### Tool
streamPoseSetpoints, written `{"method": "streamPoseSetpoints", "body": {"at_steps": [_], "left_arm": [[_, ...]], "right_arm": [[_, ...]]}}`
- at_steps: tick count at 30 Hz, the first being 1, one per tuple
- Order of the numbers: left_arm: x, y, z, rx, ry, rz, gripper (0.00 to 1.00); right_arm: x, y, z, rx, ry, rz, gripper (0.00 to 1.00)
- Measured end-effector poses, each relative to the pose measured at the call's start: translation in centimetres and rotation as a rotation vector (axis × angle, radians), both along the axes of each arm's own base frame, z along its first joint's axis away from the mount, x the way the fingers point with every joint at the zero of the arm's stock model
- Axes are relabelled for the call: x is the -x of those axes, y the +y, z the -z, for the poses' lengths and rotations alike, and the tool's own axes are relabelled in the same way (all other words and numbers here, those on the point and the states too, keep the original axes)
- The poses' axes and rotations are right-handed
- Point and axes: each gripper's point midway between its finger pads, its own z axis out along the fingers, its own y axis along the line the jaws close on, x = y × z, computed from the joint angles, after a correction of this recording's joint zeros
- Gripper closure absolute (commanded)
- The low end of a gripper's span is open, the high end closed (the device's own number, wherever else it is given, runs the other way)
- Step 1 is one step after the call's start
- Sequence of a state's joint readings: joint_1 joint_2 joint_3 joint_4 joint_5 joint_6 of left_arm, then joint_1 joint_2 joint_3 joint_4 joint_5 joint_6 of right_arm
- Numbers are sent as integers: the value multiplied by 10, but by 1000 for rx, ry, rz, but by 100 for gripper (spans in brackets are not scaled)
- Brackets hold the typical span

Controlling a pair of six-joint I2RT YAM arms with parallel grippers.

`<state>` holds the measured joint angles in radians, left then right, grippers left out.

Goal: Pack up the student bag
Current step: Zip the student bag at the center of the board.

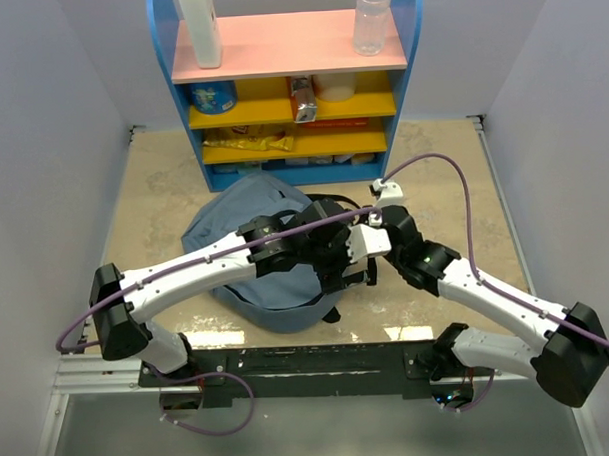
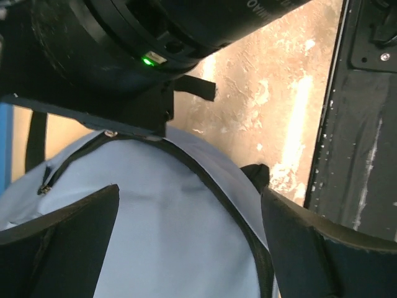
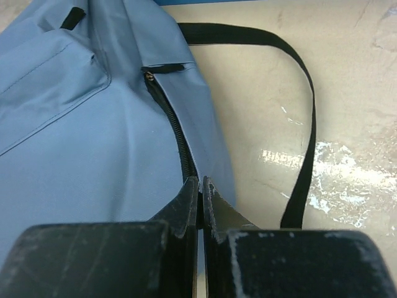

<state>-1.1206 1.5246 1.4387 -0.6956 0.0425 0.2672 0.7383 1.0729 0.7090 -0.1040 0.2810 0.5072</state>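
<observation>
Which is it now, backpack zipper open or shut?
Shut, where visible: the zipper on the backpack runs as one closed dark line up to the right gripper, no lining showing.

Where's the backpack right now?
In the top view the backpack lies on the table, slightly left of centre, just in front of the shelf.

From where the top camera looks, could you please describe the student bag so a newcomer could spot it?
Find the blue shelf unit with the pink top at the far end of the table. Right in front of it on the tabletop lies the student bag. It is the only large soft thing there: slate-blue fabric with black straps and zipper.
</observation>
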Motion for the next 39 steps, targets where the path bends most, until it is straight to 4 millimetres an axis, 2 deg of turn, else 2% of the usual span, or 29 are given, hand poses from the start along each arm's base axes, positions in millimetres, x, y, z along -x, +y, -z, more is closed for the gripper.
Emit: {"method": "streamPoseSetpoints", "body": {"at_steps": [12, 14, 17, 20, 22, 24, 28, 39], "left_arm": [[13, -6, 13, 55, 130, -78, 0], [10, 5, 23, 47, 154, -110, 0], [-11, 29, 33, 67, 138, -202, 0], [-20, 46, 21, 127, 100, -260, 0], [-17, 43, 7, 179, 92, -250, 0], [-14, 34, 3, 210, 118, -233, 0], [-9, 17, 21, 217, 196, -224, 0], [-7, 18, 58, 251, 224, -264, 0]], "right_arm": [[-5, -8, 10, -3, 24, 50, 100], [-7, -5, 7, -19, 15, 48, 100], [-7, 6, -2, -62, -6, 20, 100], [-8, 10, -6, -87, -13, 9, 100], [-8, 12, -8, -99, -13, 3, 100], [-9, 14, -8, -104, -9, 0, 100], [-9, 16, -7, -111, -1, -9, 100], [-22, 10, -10, -153, 29, 15, 100]]}}
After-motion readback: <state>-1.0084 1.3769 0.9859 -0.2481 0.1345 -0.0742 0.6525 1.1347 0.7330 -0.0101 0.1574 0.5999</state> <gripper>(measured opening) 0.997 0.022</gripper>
